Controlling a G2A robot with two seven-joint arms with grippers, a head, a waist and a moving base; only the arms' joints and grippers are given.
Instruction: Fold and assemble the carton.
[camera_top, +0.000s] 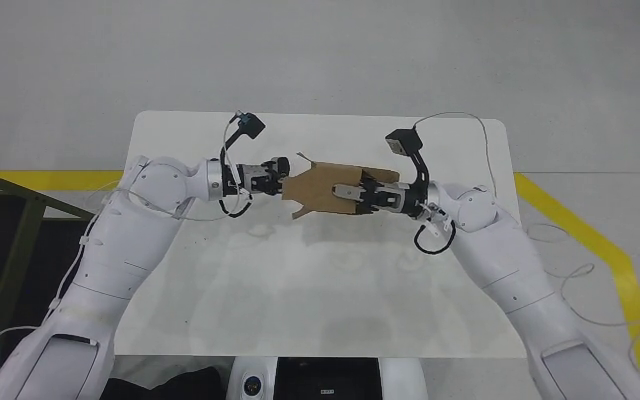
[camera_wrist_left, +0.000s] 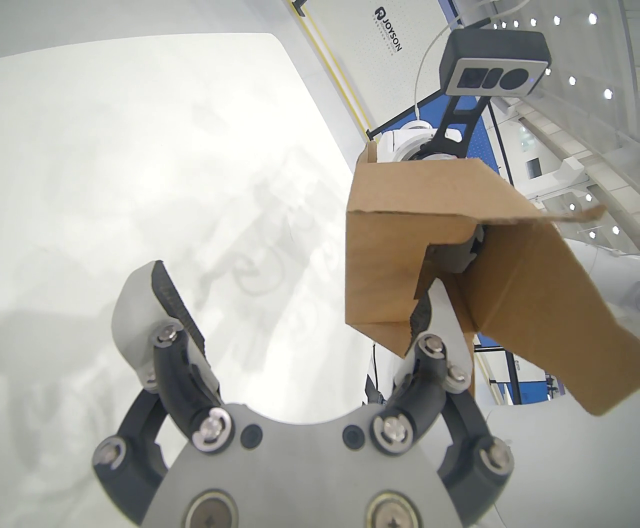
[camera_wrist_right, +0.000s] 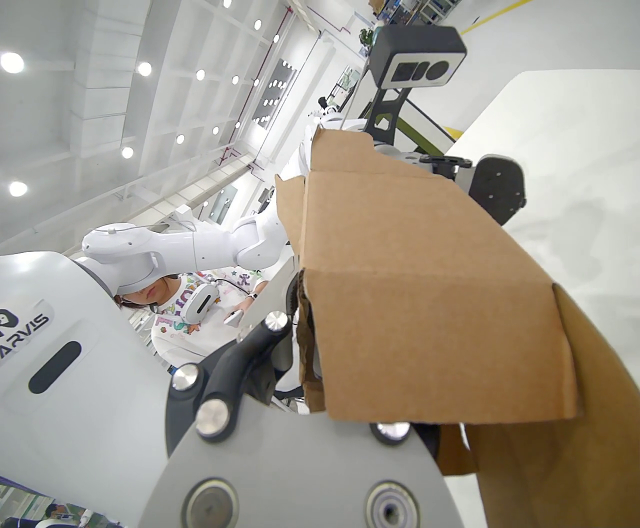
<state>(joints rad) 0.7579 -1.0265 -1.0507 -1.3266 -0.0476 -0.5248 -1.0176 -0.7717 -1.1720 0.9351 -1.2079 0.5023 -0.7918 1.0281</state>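
Observation:
A brown carton (camera_top: 330, 187), partly folded with loose flaps, hangs above the middle of the white table (camera_top: 320, 290) between my two arms. My right gripper (camera_top: 352, 193) comes in from the right and is shut on a carton wall, with one finger lying along the top panel. In the right wrist view the carton (camera_wrist_right: 425, 300) covers most of that gripper. My left gripper (camera_wrist_left: 290, 295) stands open at the carton's left end (camera_wrist_left: 395, 250). One of its fingers (camera_wrist_left: 427, 320) sits against the edge of a flap, and the other finger (camera_wrist_left: 165, 305) is apart over bare table.
The table's far edge (camera_top: 320, 114) lies just behind the arms, and its near half is bare. Yellow floor tape (camera_top: 560, 215) runs beside the table on both sides. Each wrist camera (camera_top: 402, 143) juts up above its gripper.

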